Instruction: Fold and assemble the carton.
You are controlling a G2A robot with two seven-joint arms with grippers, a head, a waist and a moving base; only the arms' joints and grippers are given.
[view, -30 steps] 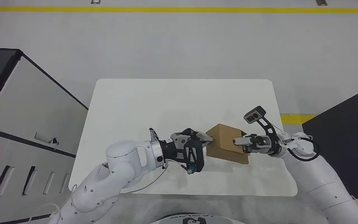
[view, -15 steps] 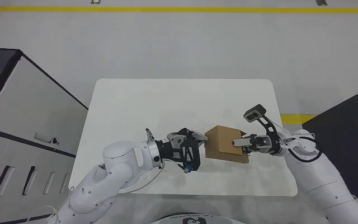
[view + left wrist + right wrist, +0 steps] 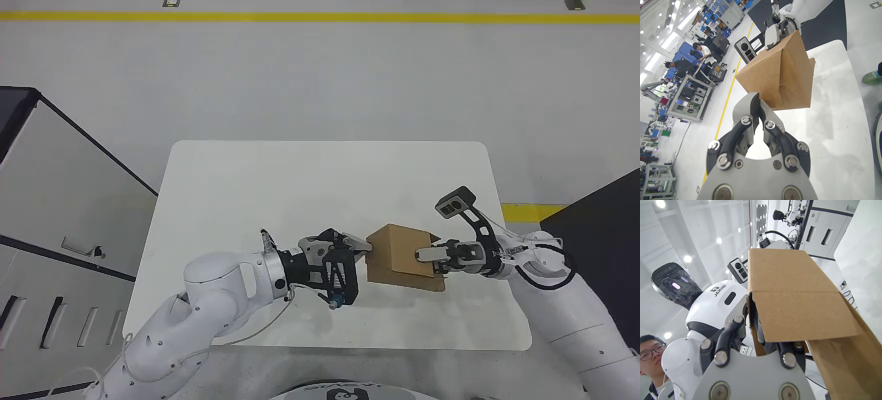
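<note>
- Since a second ago the left gripper (image 3: 350, 263) has slid a little to the left and nearer, and the left end of the brown cardboard carton (image 3: 403, 257) has settled a touch to the left. Over the last half second nothing has shifted.
- That carton is held up over the near right part of the white worktop (image 3: 250, 200), between the two grippers. It is tilted, with one long edge uppermost.
- In the left wrist view its lower edge appears to be clear of the worktop.
- Left jaws are drawn close together with nothing between them. Their tips are just beside the carton's near left corner — whether they touch it cannot be told.
- At the carton's right end, the right gripper (image 3: 428, 255) has its jaws pinched on the edge of a carton wall, one finger inside and one outside, as the right wrist view shows.
- From that view a flap hangs folded out over the right gripper's fingers (image 3: 735, 325), below a crease across the panel.
- Seen from the left wrist, the end facing the left gripper is closed by folded flaps with a seam down the middle — a notched flap edge juts out past one side.
- To the left of the worktop stands a grey cabinet (image 3: 50, 180).
- Along the far floor runs a yellow line (image 3: 320, 16).
</note>
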